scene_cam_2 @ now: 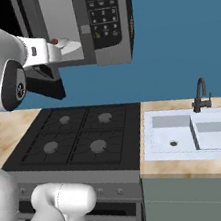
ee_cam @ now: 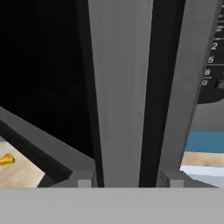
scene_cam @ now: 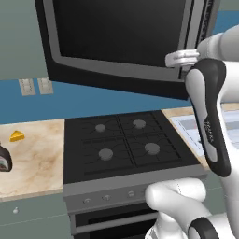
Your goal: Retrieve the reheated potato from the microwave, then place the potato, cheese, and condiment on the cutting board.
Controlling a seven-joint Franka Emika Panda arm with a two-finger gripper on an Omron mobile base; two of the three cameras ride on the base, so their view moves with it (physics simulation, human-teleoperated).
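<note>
Hand view: we see the gripper [ee_cam: 127, 181] with jaws partly spread, straddling a smooth grey vertical bar on the microwave [ee_cam: 205, 52] door; actual pinching we cannot tell. Glossy dark glass door hangs ajar. Yellow cheese [scene_cam: 17, 136] wedge rests on marbled counter [scene_cam: 32, 158], well apart.

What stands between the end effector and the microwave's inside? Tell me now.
The microwave door, swung only partway open. The end effector is open around the door's grey handle.
</note>
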